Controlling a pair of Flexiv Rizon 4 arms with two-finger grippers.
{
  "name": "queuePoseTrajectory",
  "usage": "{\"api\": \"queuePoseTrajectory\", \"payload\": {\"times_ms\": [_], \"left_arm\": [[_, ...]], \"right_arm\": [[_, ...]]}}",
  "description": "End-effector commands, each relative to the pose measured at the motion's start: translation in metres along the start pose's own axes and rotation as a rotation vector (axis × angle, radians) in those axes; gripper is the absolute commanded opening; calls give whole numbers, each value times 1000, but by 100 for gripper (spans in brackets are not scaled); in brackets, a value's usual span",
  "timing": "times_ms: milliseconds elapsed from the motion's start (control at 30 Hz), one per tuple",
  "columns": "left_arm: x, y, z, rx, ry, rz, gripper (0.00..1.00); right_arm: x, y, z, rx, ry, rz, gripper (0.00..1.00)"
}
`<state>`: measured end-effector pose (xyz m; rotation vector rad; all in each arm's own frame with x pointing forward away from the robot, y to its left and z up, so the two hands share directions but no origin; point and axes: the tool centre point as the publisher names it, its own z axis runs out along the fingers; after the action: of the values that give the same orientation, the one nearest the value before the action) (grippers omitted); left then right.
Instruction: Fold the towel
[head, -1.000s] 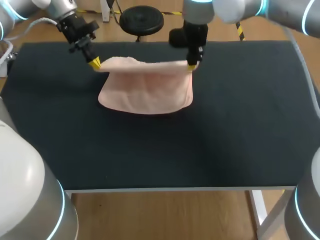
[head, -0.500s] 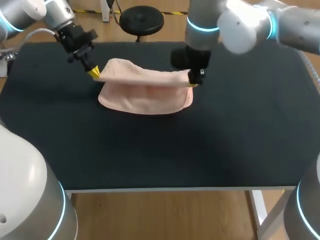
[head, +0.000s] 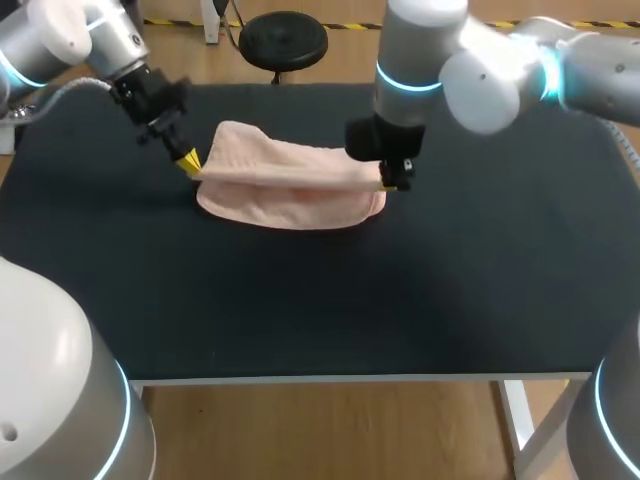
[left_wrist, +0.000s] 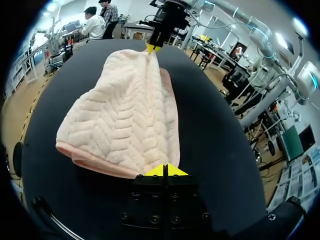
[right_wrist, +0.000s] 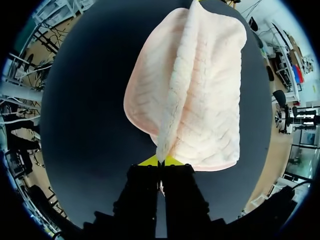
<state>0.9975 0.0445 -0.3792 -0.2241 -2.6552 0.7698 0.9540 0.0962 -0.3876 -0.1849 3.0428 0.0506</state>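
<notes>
Left pincer (head: 190, 161) pinching towel (head: 288, 192) corner, right pincer (head: 388, 184) gripping opposite corner

The towel (head: 290, 180) is soft, fluffy pink cloth with a raised zigzag weave. The table (head: 300, 300) has a matt black, slightly rough cover. The left arm (head: 60, 35) and right arm (head: 480, 70) have smooth, shiny grey shells. The left gripper (left_wrist: 166, 170) looks like matt black metal.

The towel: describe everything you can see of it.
The pale pink terry towel has a raised herringbone weave and a stitched hem. It lies doubled on the black tabletop. The lower layer rests flat, and the upper layer is lifted and stretched between two corners. The left claw pinches one corner and the right claw pinches the other. The cloth looks soft and slightly rumpled.
</notes>
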Motion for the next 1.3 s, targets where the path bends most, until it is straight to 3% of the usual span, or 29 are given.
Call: {"api": "queuePoseTrajectory", "payload": {"times_ms": [33, 367, 400, 433, 467, 867, 1000, 1100, 1300], "left_arm": [[-9, 10, 7, 14, 15, -11, 0], [-24, 18, 6, -5, 2, -63, 0], [-26, 18, 5, -12, -9, -72, 0], [-28, 17, 3, -15, -17, -73, 37], [-30, 16, 1, -13, -23, -75, 100], [-35, -3, -34, 39, -108, -49, 100], [-35, -12, -45, 69, -134, -28, 100], [-38, -17, -53, 58, -188, -53, 100], [-38, -17, -53, 58, -188, -53, 100]], "right_arm": [[-5, 0, 9, 3, 24, -8, 0], [-11, 4, 14, 0, 63, -52, 0], [-11, 5, 13, -1, 63, -52, 45], [-12, 7, 10, -13, 61, -68, 100], [-12, 7, 9, -18, 51, -65, 100], [-7, 20, -24, -77, 31, -100, 100], [-8, 21, -32, -62, -3, -74, 100], [-8, 21, -32, -62, -3, -74, 100], [-8, 21, -32, -62, -3, -74, 100]]}}
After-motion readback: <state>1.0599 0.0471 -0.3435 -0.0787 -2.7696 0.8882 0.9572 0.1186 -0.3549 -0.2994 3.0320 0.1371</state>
